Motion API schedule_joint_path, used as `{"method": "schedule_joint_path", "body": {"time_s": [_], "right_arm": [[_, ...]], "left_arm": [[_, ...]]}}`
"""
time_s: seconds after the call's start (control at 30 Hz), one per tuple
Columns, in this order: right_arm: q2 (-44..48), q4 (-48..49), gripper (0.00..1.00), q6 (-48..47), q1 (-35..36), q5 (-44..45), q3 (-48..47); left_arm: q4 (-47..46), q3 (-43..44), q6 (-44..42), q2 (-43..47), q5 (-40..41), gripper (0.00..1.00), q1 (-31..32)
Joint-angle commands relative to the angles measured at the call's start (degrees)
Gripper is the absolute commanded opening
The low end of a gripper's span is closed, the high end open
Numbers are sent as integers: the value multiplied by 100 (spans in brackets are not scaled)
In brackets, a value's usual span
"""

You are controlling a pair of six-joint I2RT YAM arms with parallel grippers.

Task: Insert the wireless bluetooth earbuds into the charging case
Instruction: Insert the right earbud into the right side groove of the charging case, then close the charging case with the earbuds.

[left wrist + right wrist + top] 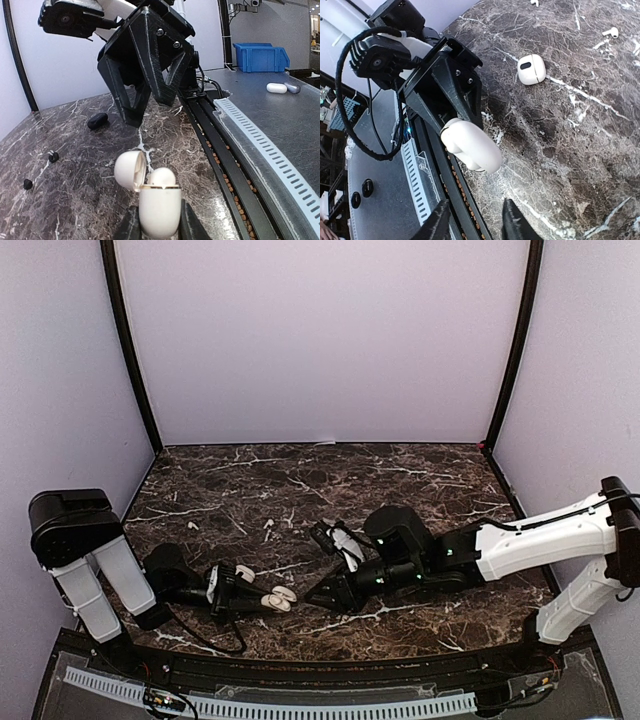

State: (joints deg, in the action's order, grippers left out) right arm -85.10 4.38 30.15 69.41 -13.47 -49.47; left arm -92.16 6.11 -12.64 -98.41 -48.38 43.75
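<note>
The left tool clamps the open charging case, steadying it for loading. The right tool faces it, fingers apart.

This looks like a robot lab. A left arm and a right arm are fixed at the near edge of a dark, stone-look table, inside a booth with plain pale walls and black posts. Right beside the table is a grey metal bench with a blue bin on it and a long white slotted strip along its edge.
</note>
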Motion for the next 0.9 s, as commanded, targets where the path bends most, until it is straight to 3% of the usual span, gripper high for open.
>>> {"method": "schedule_joint_path", "body": {"time_s": [0.0, 0.13, 0.23, 0.37, 0.47, 0.6, 0.73, 0.87], "right_arm": [[5, 373, 32, -249, -24, 122, 167], [62, 970, 32, -350, -27, 475, 509], [-43, 950, 21, -287, -24, 1127, 525], [-446, 848, 1, -613, -26, 1253, 198], [-841, 963, 0, -879, -17, 1275, -108], [-1365, 1094, 0, -1238, -17, 821, -535], [-1665, 1287, 0, -1499, 6, -213, -788], [-1422, 1824, 0, -1598, 70, -1058, -306]], "left_arm": [[-1287, -34, 518, -99, -243, 0, -106], [-1287, 4, 614, -91, -383, 0, -129], [-1287, 11, 608, -104, -474, 0, -130], [-1287, 14, 496, -104, -675, 0, -130], [-1287, 40, 547, -129, -766, 0, -130], [-1287, 68, 591, -158, -815, 0, -129], [-1287, 110, 703, -228, -806, 0, -130], [-1287, 57, 958, -199, -10, 0, -151]]}}
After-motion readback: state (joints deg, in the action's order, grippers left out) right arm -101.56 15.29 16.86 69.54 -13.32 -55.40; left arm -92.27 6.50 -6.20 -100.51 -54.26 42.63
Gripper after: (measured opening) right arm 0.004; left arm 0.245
